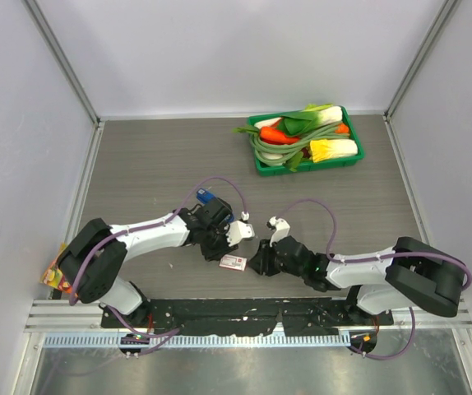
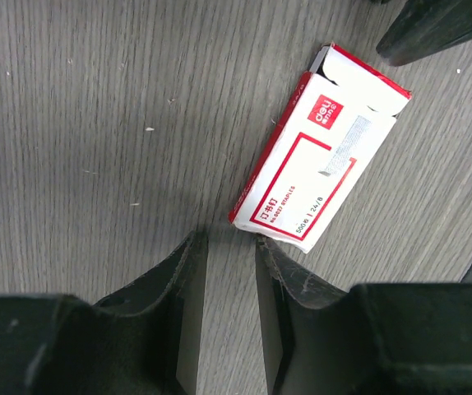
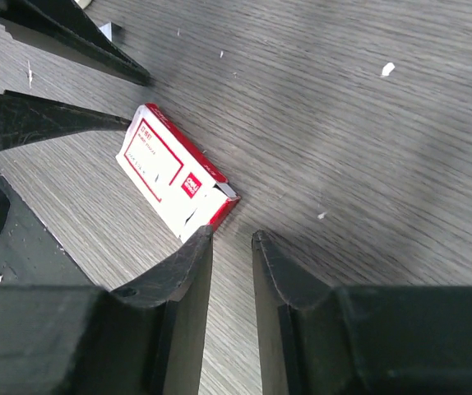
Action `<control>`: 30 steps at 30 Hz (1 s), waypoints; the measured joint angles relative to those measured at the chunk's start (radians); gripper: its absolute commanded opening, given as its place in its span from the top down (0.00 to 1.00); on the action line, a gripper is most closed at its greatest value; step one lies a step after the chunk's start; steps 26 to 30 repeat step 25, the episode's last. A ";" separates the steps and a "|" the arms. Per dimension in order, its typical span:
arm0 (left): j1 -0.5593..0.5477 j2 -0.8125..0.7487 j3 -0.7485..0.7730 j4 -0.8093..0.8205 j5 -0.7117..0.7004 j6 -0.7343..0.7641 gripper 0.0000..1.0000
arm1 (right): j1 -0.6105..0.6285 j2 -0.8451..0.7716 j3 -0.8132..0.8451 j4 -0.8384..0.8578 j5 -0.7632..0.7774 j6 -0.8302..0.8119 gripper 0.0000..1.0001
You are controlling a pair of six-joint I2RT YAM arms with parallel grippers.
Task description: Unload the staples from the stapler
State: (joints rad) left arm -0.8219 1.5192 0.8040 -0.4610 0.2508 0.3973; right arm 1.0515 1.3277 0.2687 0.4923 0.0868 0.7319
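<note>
A small blue thing, apparently the stapler [image 1: 205, 196], lies on the table behind my left wrist, partly hidden by the arm. It is out of both wrist views. A grey staple strip [image 2: 344, 146] shows on the face of the flat red-and-white box [image 2: 318, 148]; I cannot tell whether it is printed or loose. My left gripper [image 2: 229, 239] is slightly open and empty, its tips at the box's near end. My right gripper [image 3: 232, 233] is slightly open and empty, its left fingertip at the box's [image 3: 174, 177] open end. The box [image 1: 233, 262] lies between both grippers [image 1: 222, 247] [image 1: 261, 262].
A green tray [image 1: 262, 167] of toy vegetables stands at the back right. Grey walls close in the table on three sides. The black mounting rail [image 1: 244, 313] runs along the near edge, close to the box.
</note>
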 measured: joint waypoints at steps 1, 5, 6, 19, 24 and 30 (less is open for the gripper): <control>0.000 0.000 0.000 0.000 -0.001 -0.001 0.66 | 0.000 -0.007 -0.002 -0.007 0.003 0.000 0.68; -0.002 0.000 0.008 -0.017 -0.005 -0.007 0.61 | 0.000 -0.013 -0.003 -0.014 0.010 0.000 0.69; -0.002 0.000 0.014 -0.030 -0.006 -0.010 0.59 | 0.000 -0.016 -0.003 -0.018 0.015 0.000 0.68; 0.124 -0.128 0.362 -0.274 0.045 -0.119 0.00 | -0.047 -0.253 0.072 -0.332 0.134 -0.083 0.32; 0.243 -0.207 0.389 -0.319 0.068 -0.156 0.00 | -0.049 -0.271 0.194 -0.471 0.208 -0.141 0.32; 0.268 -0.211 0.389 -0.327 0.070 -0.164 0.00 | -0.051 -0.275 0.213 -0.492 0.219 -0.155 0.30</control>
